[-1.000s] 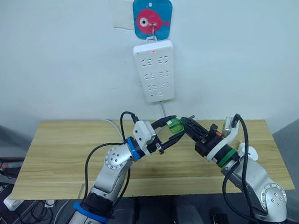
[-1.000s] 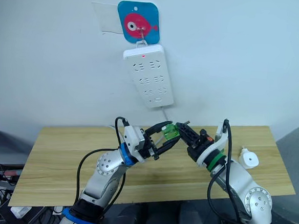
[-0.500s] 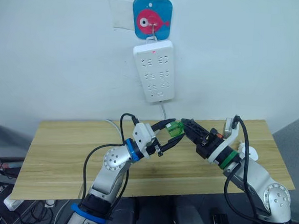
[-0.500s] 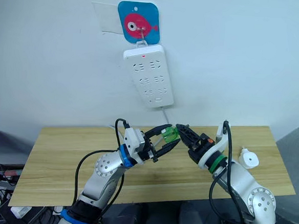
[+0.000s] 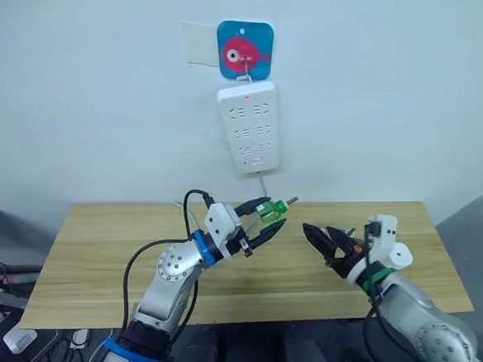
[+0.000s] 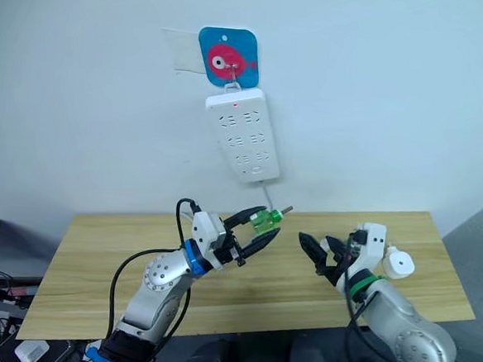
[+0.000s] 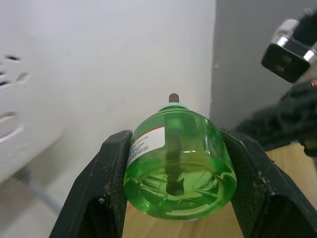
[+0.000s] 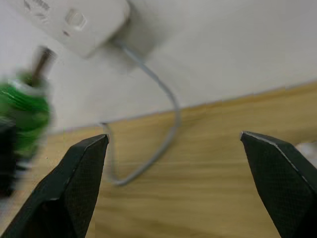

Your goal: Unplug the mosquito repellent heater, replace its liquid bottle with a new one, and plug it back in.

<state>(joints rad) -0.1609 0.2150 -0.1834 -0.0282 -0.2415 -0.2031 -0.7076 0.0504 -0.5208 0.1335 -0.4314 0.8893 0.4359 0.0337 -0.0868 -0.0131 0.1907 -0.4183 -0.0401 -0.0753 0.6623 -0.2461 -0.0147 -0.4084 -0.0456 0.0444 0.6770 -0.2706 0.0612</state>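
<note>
Your right gripper (image 5: 323, 240) has let go and pulled back toward the right since a second ago; then its tips met the green bottle (image 5: 264, 211), now it's well apart from it, fingers spread wide, empty, hovering over the table (image 5: 96, 245). Your left gripper (image 5: 261, 215) still holds the bottle alone, fingers (image 7: 106, 183) clamped on both sides of the body, wick end pointing up and toward the wall. The left arm has lowered it a little. The head camera has shifted too, so ignore the apparent move of the wall things.

The mosquito repellent heater (image 6: 399, 263) lies on the table at the far right, just behind your right wrist, partly hidden by it.

Power strip (image 5: 249, 125) hangs on the wall from the hook of a blue square fish plaque (image 5: 244, 49), red light on, grey cable (image 8: 158, 134) dropping to the tabletop behind the bottle.

Bottle is clear green plastic, rounded, white label, dark wick rod. Table is light wood grain. Strip is smooth white plastic.
</note>
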